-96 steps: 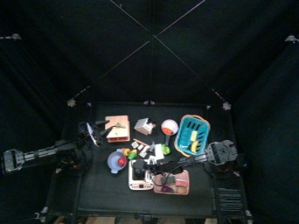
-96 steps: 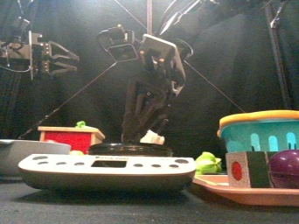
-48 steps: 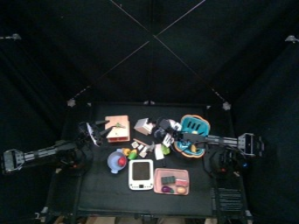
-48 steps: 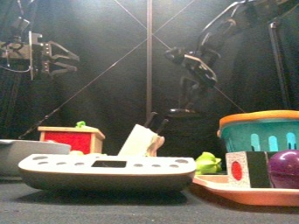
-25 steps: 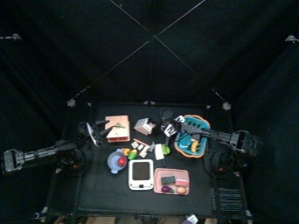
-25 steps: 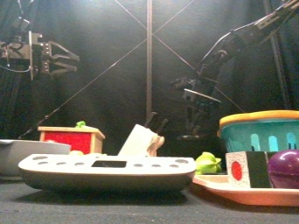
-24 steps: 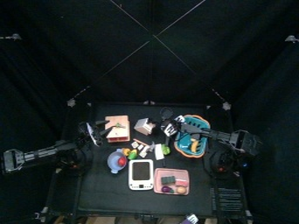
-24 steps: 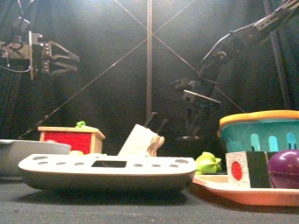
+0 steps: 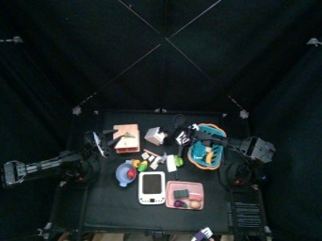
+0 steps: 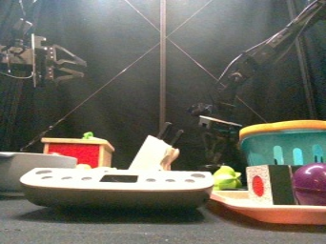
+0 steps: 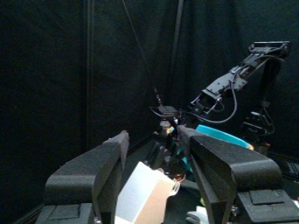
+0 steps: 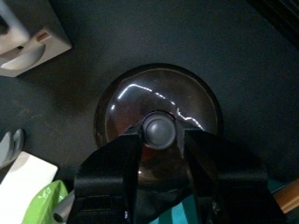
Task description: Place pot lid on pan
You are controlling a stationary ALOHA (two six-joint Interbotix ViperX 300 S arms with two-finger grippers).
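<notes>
The pot lid (image 12: 158, 92) is a dark glass dome with a round knob. It is over the pan, just left of a teal basket with an orange rim, also in the front view (image 10: 283, 143). My right gripper (image 12: 162, 140) is straight above the lid, part shut, gripping the knob between its jaws. In the top view my right gripper (image 9: 189, 135) covers the lid. In the front view it (image 10: 211, 122) hangs low behind the objects. My left gripper (image 11: 160, 144) is open and empty, held high at the table's left (image 9: 96, 143).
A white device (image 9: 151, 186) lies at the front, with a pink tray (image 9: 186, 195) of small items beside it. An orange-red box (image 9: 124, 138) and a white block (image 9: 154, 136) stand left of the lid. A blue bowl (image 9: 126, 172) sits front left.
My right arm swung from the table's front middle to the back and carried the lid over the pan. The left arm has not moved.
</notes>
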